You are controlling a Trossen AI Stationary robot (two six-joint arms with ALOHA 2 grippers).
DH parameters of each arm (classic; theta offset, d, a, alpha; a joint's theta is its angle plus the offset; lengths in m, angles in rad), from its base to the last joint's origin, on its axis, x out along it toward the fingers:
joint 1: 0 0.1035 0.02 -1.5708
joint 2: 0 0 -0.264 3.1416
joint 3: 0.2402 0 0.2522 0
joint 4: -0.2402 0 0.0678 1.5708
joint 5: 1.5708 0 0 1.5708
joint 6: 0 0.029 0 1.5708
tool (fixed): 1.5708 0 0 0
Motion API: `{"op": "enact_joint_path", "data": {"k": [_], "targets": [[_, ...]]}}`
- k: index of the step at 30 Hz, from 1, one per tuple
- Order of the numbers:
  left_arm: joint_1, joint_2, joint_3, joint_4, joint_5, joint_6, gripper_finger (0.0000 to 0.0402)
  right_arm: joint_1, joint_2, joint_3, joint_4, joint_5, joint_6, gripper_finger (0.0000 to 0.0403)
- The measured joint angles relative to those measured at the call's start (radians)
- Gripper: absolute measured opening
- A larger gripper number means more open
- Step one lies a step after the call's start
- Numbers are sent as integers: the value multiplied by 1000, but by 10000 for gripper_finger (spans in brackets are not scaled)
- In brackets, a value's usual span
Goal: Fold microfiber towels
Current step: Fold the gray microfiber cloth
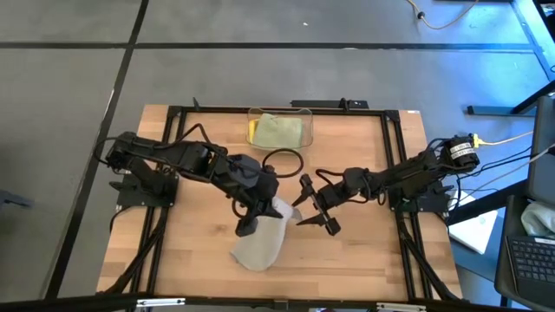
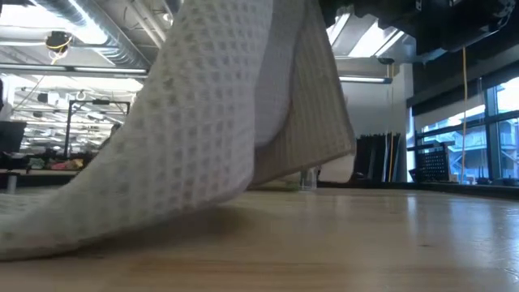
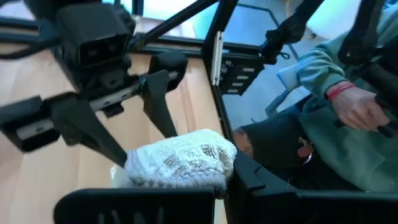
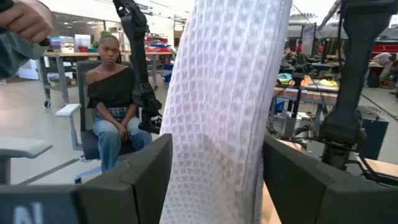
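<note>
From the top-down view, the left gripper (image 1: 260, 211) is pinched onto one end of the grey towel (image 1: 260, 243), lifting that end while the rest droops onto the wood table (image 1: 364, 260) toward the front edge. The left arm reaches in diagonally from its base. The right gripper (image 1: 314, 211) sits just beside the lifted end, fingers spread wide, holding nothing. A clear bin (image 1: 279, 130) at the back holds the yellow towel (image 1: 252, 130) and a sage green one (image 1: 282, 132).

Low view: the grey towel (image 2: 219, 105) hangs from above, its lower edge lying on the tabletop.

Left wrist view: a bunched wad of towel (image 3: 180, 160) is clamped in its fingers, the right gripper (image 3: 121, 127) open just behind it.

Right wrist view: the towel (image 4: 227, 106) hangs straight down between its wide-open fingers (image 4: 134, 180). A seated person (image 4: 112, 93) is in the background.
</note>
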Motion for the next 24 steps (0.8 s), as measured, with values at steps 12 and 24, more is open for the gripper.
{"op": "enact_joint_path", "data": {"k": [12, 24], "targets": [[-7, 0, 0, -112, -49, 5, 0, 0, 0, -1, 25, -41, 17, 236], [-5, 0, 0, -96, -114, 10, 0, 2, 1, -2, -18, -93, 18, 236]]}}
